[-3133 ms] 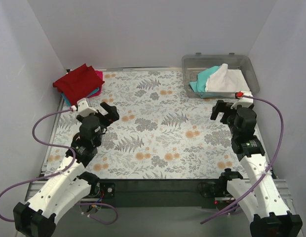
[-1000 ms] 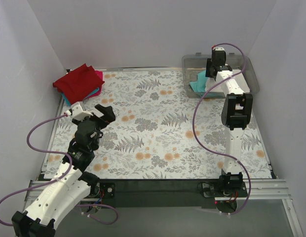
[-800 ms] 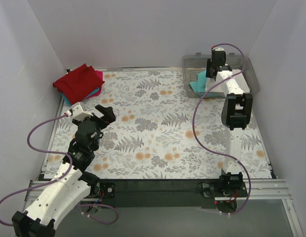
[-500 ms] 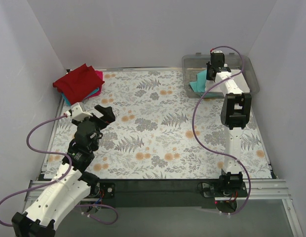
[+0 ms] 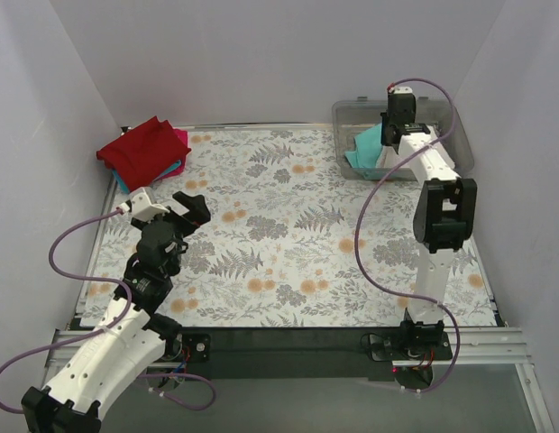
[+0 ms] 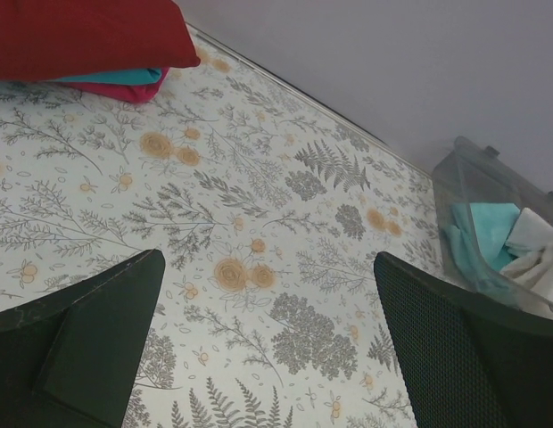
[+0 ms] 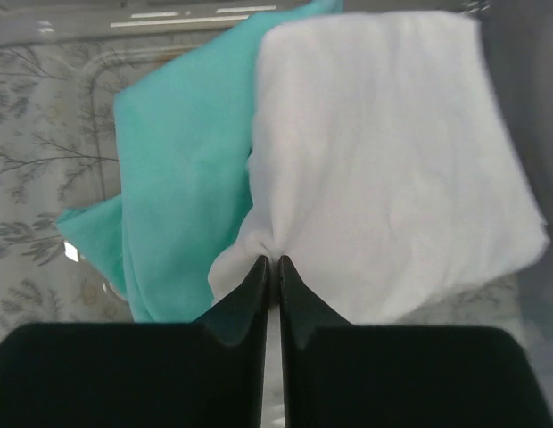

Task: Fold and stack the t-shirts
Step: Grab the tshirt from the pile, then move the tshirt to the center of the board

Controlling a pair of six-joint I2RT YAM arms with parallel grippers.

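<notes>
Pinching the white t-shirt (image 7: 392,160) in the bin (image 5: 341,122) at the surface's (image 5: 288,262) far right corner with the closed right hand (image 7: 269,266) for lifting out, holding the left hand (image 6: 268,267) open and clear.

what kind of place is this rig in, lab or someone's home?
Likely a lab data-collection cell, not a home: plain white walls box in a floral-covered table, a left arm and right arm are bolted at its near edge, and a clear bin of tees sits opposite a folded stack.

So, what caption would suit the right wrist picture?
Right tool pinching the white t-shirt, a teal one lying beside it.
</notes>
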